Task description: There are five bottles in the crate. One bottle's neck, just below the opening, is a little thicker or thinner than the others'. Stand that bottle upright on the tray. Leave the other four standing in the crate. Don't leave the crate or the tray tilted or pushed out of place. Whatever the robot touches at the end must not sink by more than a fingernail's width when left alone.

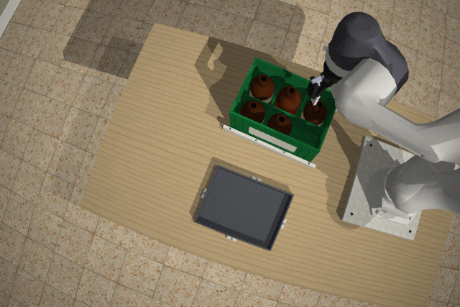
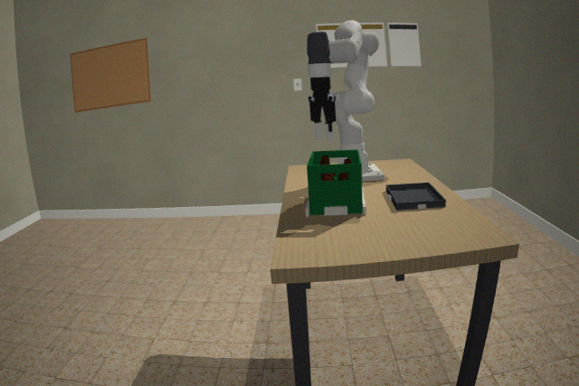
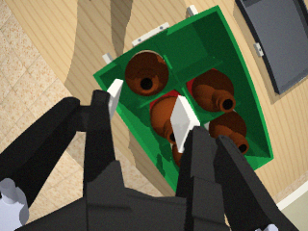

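Note:
A green crate (image 1: pixel 274 141) (image 2: pixel 334 194) (image 3: pixel 212 33) stands on the table and holds five brown bottles, all upright. In the overhead view they are at the back left (image 1: pixel 261 86), the middle (image 1: pixel 288 98), the right (image 1: pixel 315 112) (image 3: pixel 146 72), the front left (image 1: pixel 252 110) and the front middle (image 1: pixel 279 122). My gripper (image 1: pixel 315 93) (image 2: pixel 323 133) (image 3: pixel 147 100) is partly open and empty. It hangs a little above the crate's right end, over the right bottle. In the wrist view one finger hides part of the middle bottle. The dark grey tray (image 1: pixel 241 207) (image 2: pixel 416 206) (image 3: pixel 283 33) is empty.
The wooden table (image 1: pixel 148 129) (image 2: pixel 388 241) carries the crate, the tray and the robot's metal base plate (image 1: pixel 371 218) at its right end. White stops edge the crate and tray. The arm reaches over the crate's right side.

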{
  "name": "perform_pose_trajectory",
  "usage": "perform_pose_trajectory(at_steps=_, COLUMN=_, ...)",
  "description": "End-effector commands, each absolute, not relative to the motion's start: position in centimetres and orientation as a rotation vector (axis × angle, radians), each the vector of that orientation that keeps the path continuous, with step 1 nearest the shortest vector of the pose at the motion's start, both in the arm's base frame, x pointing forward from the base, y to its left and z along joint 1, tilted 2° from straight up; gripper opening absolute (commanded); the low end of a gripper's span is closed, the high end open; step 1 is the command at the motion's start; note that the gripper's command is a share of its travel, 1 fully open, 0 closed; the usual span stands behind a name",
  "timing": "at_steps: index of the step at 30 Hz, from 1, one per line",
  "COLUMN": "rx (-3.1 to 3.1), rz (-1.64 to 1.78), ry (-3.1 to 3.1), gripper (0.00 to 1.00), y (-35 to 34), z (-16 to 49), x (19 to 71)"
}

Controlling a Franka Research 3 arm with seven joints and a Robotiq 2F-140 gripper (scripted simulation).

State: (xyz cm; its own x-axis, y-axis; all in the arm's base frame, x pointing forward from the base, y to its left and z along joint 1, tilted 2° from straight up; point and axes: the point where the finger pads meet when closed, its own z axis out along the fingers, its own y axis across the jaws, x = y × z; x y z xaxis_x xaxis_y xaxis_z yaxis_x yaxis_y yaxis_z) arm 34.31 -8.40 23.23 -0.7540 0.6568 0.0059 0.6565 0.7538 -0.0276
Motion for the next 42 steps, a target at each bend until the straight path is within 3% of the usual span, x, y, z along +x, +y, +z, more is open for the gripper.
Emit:
perform_pose_trajectory(at_steps=1, rx=-1.068, rz=0.042, ry=-2.935, gripper=0.44, y=-8.45, z=23.18, x=34.13)
perform_pose_trajectory(at_steps=42, rx=-1.068, rz=0.042, ry=-2.935, gripper=0.44, y=-8.46, z=22.50, x=34.11)
